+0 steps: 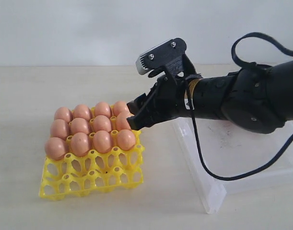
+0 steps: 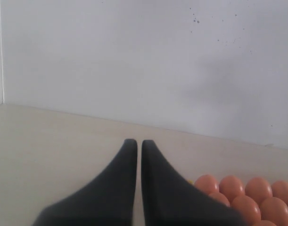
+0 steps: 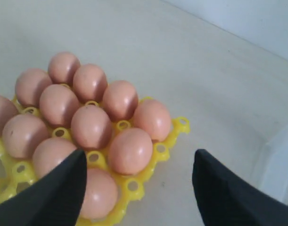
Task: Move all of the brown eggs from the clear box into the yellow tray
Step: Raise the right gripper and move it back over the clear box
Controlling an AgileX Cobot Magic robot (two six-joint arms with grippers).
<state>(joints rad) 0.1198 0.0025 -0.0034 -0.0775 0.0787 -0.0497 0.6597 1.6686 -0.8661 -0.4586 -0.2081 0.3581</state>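
- table [image 1: 21, 96]: pale and bare around the work. The retreat path looks free, but the arm's black cable hangs low over the box, so watch it.
- clear box [image 1: 242, 148]: on the right, under the right arm, well apart from the tray. The floor that shows has scuffs and no eggs. The part behind the arm is hidden, so I can't tell what's left in it.
- yellow tray [image 1: 88, 179]: left of the box, flat on the table. Three rows are filled and the two near rows of four cups are empty. Judged a bit over half done.
- right gripper [image 1: 133, 115]: fingers wide apart, nothing between them, hanging just above the tray's far right corner eggs. Judged step: clear off and go back to the box for the next egg.
- doing it well: lift straight up before swinging right, since the fingertips sit close over the corner eggs and a sideways sweep could knock one. Keep the jaws apart on the way.
- next drops belong in the near rows. Come in from above so the filled rows aren't brushed.
- left gripper [image 2: 139, 141]: fingers together with only a thin slit, holding nothing, parked off beside the tray. Leave it there.
- brown eggs [image 1: 102, 123]: twelve seated upright in cups, touching their neighbours. None look tilted out.
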